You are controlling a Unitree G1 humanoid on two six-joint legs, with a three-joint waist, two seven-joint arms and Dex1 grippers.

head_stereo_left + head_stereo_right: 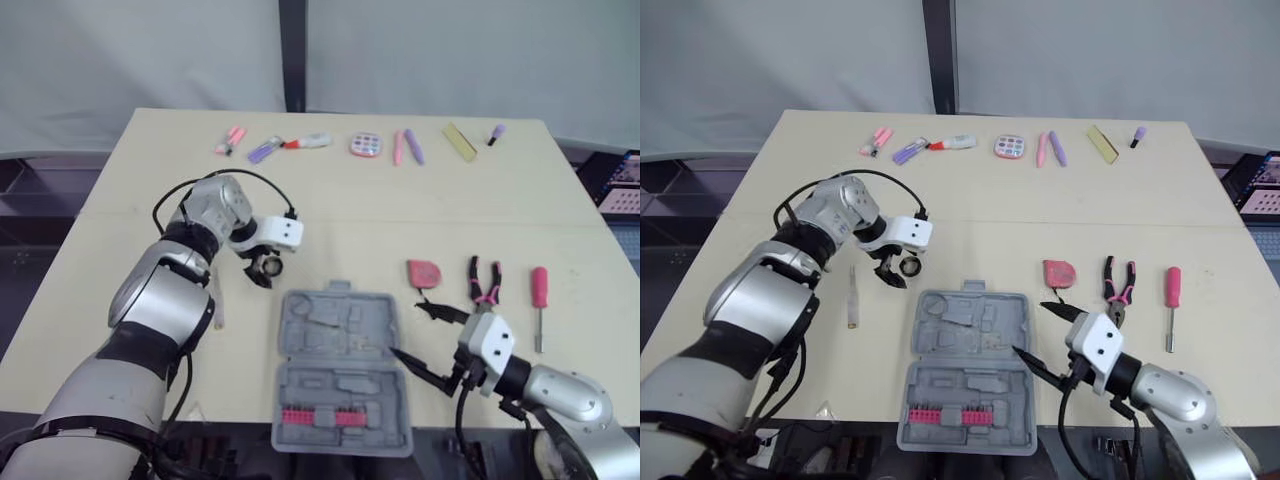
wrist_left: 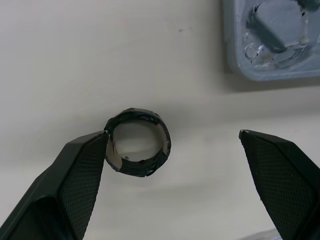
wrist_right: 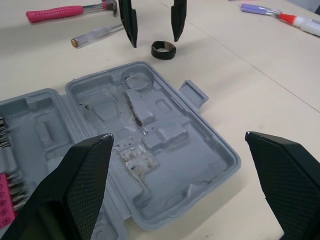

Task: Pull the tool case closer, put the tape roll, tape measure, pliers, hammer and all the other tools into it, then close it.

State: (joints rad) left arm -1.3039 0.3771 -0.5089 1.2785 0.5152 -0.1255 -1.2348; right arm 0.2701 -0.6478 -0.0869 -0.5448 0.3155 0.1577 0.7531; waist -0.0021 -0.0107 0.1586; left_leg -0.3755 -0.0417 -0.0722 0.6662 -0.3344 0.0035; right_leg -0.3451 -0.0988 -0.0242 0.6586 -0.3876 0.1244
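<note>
- Tool case (image 1: 340, 370): grey moulded plastic, lying open and flat at lower centre of the head views, with a row of red bits (image 1: 325, 417) in its nearer half. It looks light and stiff, and would probably slide on the table (image 1: 150, 180) if pushed.
- Tape roll (image 2: 138, 150): small black ring lying flat on the table, just up-left of the case. It appears light and thin-walled, so it may squash or skid. Best taken across its outer wall, or with one finger through the hole.
- Left gripper (image 2: 172, 137): jaws spread wide over the roll, neither finger touching it. Nothing held.
- Right gripper (image 1: 405, 328): jaws wide apart, empty, at the case's right edge.
- Tape measure (image 1: 423, 273), pliers (image 1: 485, 280), pink screwdriver (image 1: 539, 300): in a row right of centre, outside the case.
- Hammer (image 3: 65, 11): pink handle, on the table beyond the case in the right wrist view.
</note>
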